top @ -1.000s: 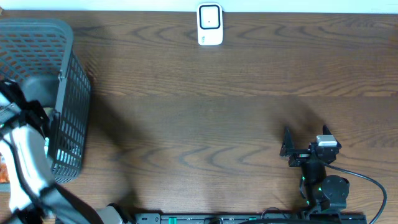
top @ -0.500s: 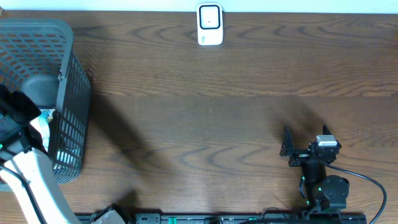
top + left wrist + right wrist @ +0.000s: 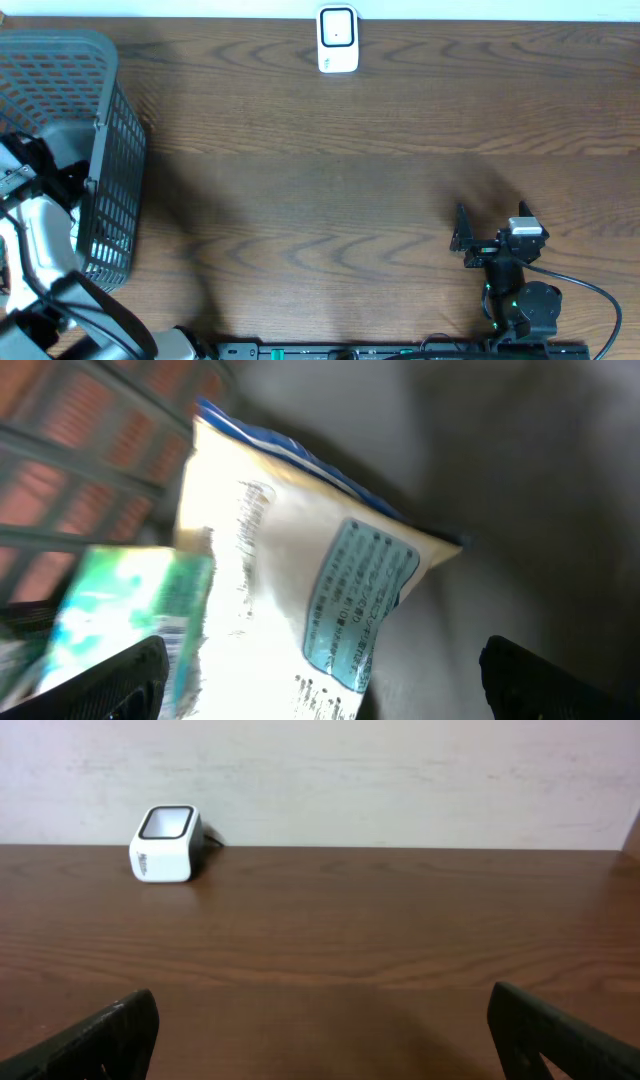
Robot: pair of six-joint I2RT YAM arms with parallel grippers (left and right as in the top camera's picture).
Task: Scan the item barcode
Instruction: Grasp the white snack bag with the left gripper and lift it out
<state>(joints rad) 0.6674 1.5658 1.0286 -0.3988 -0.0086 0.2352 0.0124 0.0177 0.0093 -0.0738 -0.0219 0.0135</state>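
Across the wooden table (image 3: 380, 200) we find the work gathered at the grey mesh basket (image 3: 115, 190). The left arm (image 3: 40, 240) reaches down inside it, while the right arm (image 3: 520, 290) sits parked well to the basket's right, at the near edge. The left gripper (image 3: 325, 685) hangs with its fingers spread wide and nothing clamped between them. Directly beneath it, on the basket's floor, lies the white packet (image 3: 290, 570), with a green item (image 3: 120, 610) lapping its edge on the side of the mesh wall. The right gripper (image 3: 460, 232) is likewise spread and empty. We judge the step in hand to be the pick from the basket (a packet just set down would look the same, and these views cannot settle it). If it is the pick, the next move calls for lowering the fingers astride the packet alone and closing without catching the green item. The packet then has to be lifted clear of the mesh wall and carried to the scanner (image 3: 338, 40), far to the basket's right at the back edge. No barcode shows here, only a blue label (image 3: 360, 600). Against the frame a second earlier, the left wrist has shifted a little within the basket, while the right arm and the scanner sit unchanged.
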